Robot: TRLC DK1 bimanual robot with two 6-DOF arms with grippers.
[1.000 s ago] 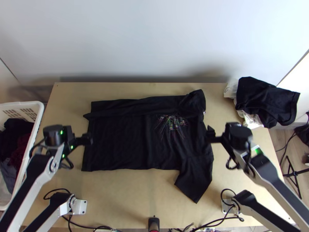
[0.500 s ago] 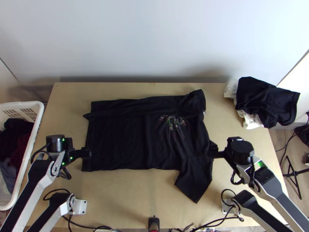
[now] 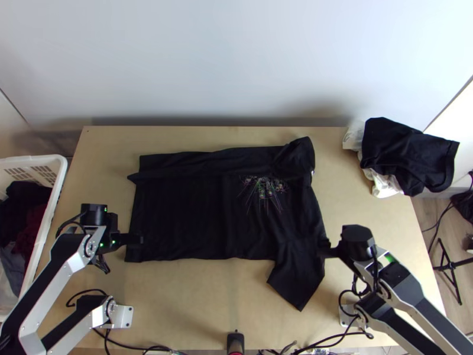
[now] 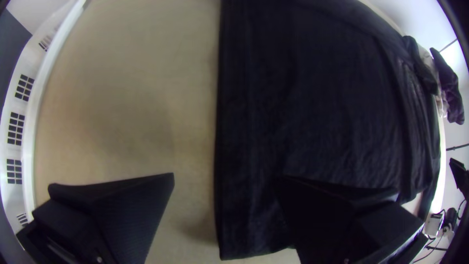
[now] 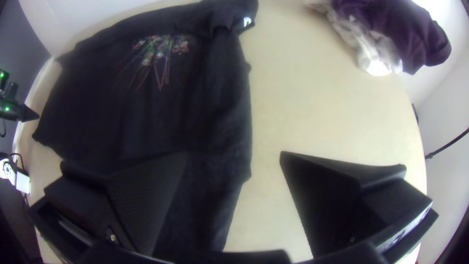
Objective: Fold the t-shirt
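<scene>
The black t-shirt (image 3: 195,213) lies on the table, its far long edge folded over in a strip, a floral print on its right part. One sleeve (image 3: 298,275) points out toward the near edge. My left gripper (image 3: 137,239) is over the shirt's left hem near the near corner; in the left wrist view the left gripper (image 4: 222,183) stands open, the hem edge between its fingers. My right gripper (image 3: 326,249) is at the shirt's right side by the sleeve; in the right wrist view the right gripper (image 5: 233,161) stands open above the shirt's edge.
A white basket (image 3: 59,177) with dark and red cloths stands left of the table. Dark cloth (image 3: 408,154) over white material lies at the table's far right corner. Cables (image 3: 142,346) run along the near edge.
Both grippers have moved toward the table's near edge, the left along the hem and the right down the shirt's right side. The shirt lies as before.
</scene>
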